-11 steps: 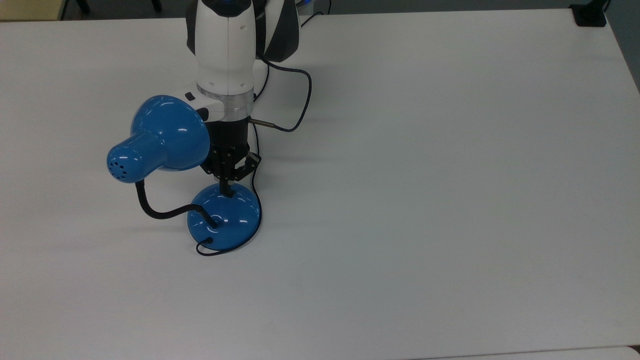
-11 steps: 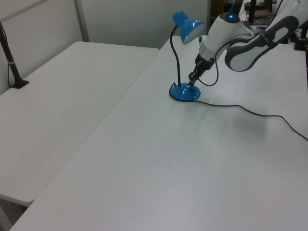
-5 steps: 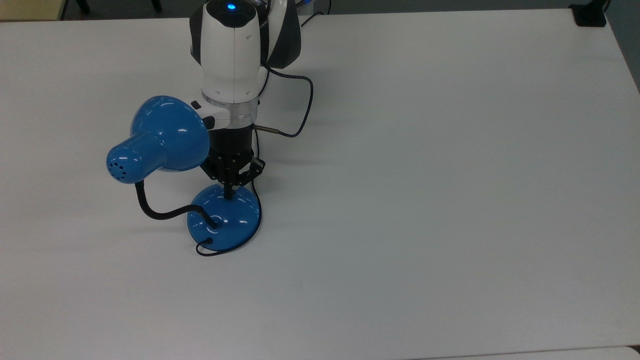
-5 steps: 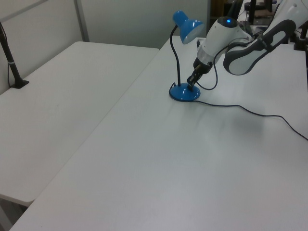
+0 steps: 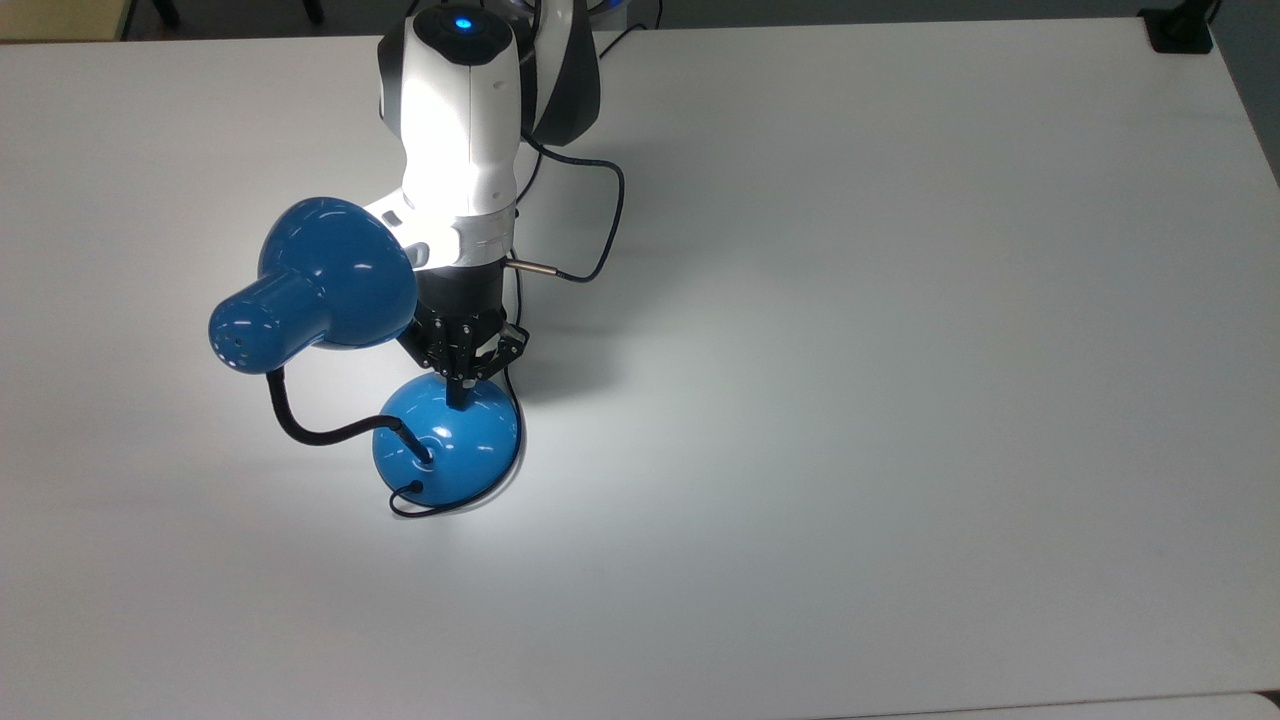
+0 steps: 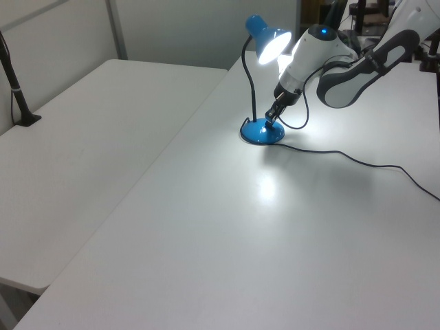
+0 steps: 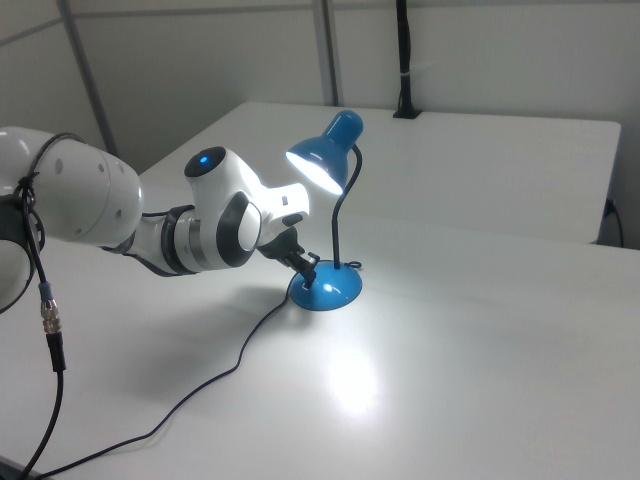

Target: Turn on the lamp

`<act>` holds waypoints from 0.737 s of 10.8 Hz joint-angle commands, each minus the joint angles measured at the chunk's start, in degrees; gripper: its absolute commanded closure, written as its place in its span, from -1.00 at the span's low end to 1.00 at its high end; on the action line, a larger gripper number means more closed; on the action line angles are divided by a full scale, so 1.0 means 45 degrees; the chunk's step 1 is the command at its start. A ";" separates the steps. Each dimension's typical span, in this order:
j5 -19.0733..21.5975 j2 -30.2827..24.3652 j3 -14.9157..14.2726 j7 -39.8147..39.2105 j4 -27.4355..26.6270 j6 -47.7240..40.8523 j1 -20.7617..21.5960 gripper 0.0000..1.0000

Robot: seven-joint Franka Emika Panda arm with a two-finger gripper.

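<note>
The glossy blue lamp stands lit on the white table. Its bell shade (image 5: 325,275) (image 6: 269,40) (image 7: 322,156) glows and throws a bright patch onto the table. A black gooseneck (image 5: 310,425) curves down to the domed blue base (image 5: 455,445) (image 6: 260,133) (image 7: 330,291). My gripper (image 5: 458,393) (image 6: 272,119) (image 7: 307,266) is shut, its tips pressed together onto the base's far side, where the switch is hidden under them. The thin black cord (image 6: 347,157) (image 7: 205,385) trails across the table.
The white arm (image 5: 460,110) leans over the table right behind the shade. A black clamp post (image 6: 17,93) (image 7: 403,60) stands on the neighbouring table. A black mount (image 5: 1180,28) sits at the top view's far right corner.
The lamp has come on: the shade glows and a bright patch lies on the table. My gripper pushed down onto the base, and the lamp shifted slightly.
</note>
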 commanded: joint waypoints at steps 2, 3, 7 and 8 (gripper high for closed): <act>-0.0246 -0.0911 0.0105 0.0438 -0.0178 -0.0480 0.0193 1.00; -0.0226 -0.1381 0.0609 0.0438 -0.0122 -0.1917 0.0387 1.00; 0.0609 -0.2282 0.2622 0.0380 0.0054 -0.5694 0.0643 1.00; 0.0962 -0.2593 0.2857 0.0263 0.0209 -0.6474 0.0643 1.00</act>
